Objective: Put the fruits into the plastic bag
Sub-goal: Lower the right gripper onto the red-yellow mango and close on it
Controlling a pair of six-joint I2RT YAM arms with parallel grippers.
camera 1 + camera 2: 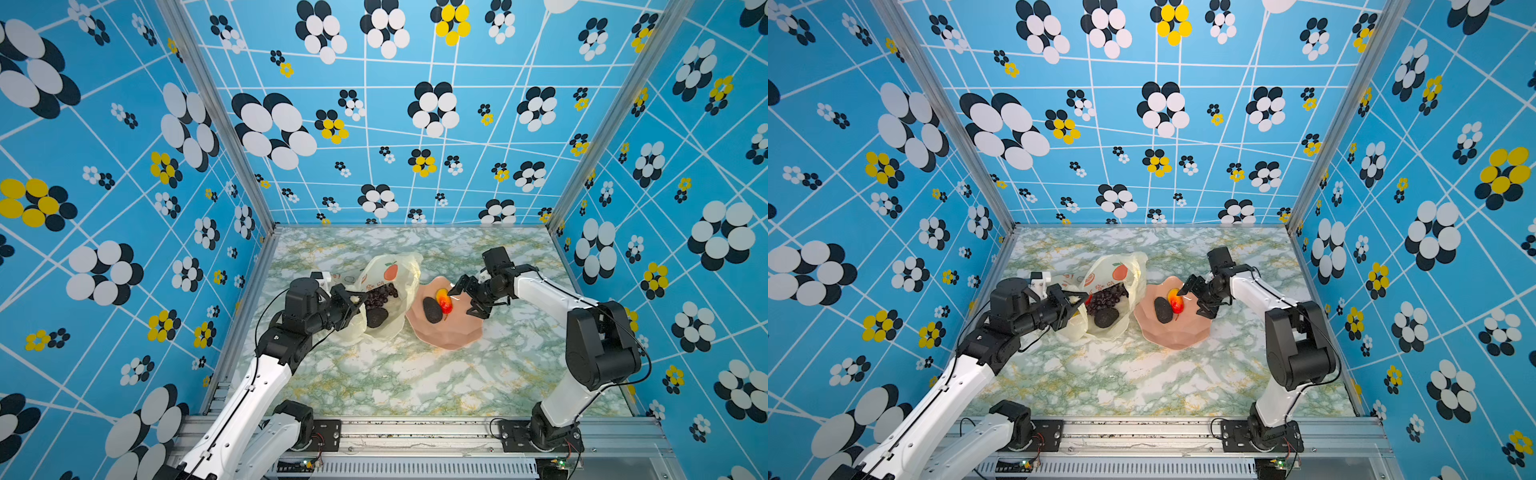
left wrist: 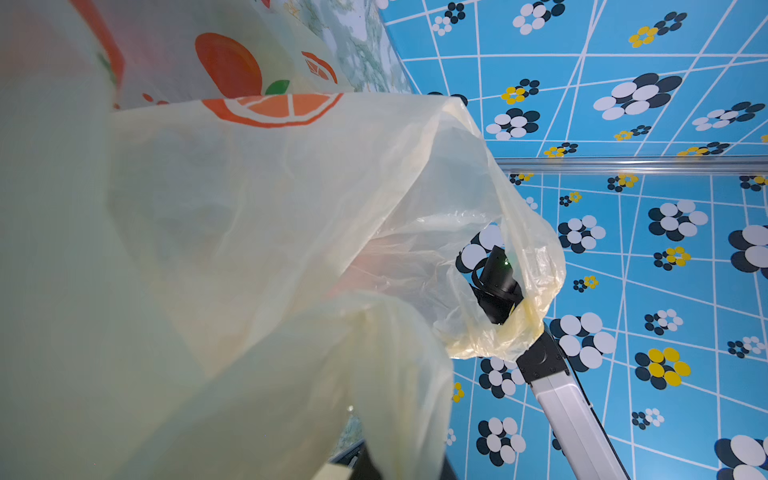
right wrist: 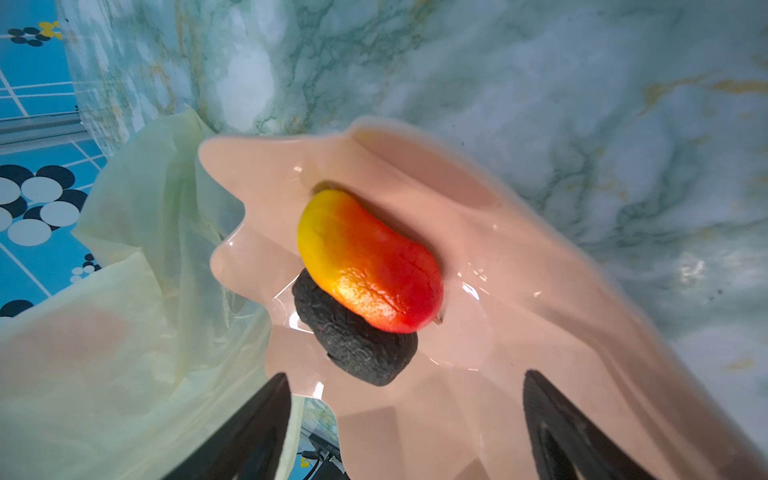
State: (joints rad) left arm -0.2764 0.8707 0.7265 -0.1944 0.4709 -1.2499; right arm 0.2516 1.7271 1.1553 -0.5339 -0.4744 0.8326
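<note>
Right wrist view, pick step: right gripper (image 3: 406, 374) spread just short of red-yellow fruit (image 3: 368, 262) mid-frame in pink bowl (image 3: 519, 291); in a top view left gripper (image 1: 353, 300) pinching plastic bag (image 1: 411, 270) rim; next likely lower, close.

Green-veined marble table (image 1: 415, 374), plastic bag (image 1: 409, 272) lying on it — pink bowl (image 1: 449, 337) just beside

Plastic bag (image 1: 411, 272): translucent pale yellow, printed with orange slices, a whole orange with a green leaf, and orange writing.
Grape bunch (image 1: 380, 295): dark purple, near black.
Oval in bag (image 1: 376, 318): charcoal.
Bowl (image 1: 449, 336): salmon pink.
Red-yellow fruit (image 3: 368, 266): yellow grading into red.
Oval in bowl (image 3: 357, 345): black-grey.
Worktop (image 1: 395, 382): white marble pattern, green veining, gold flecks.
Walls (image 1: 124, 166): sky blue, white lines, black-and-white and black-and-yellow flower clusters.
</note>
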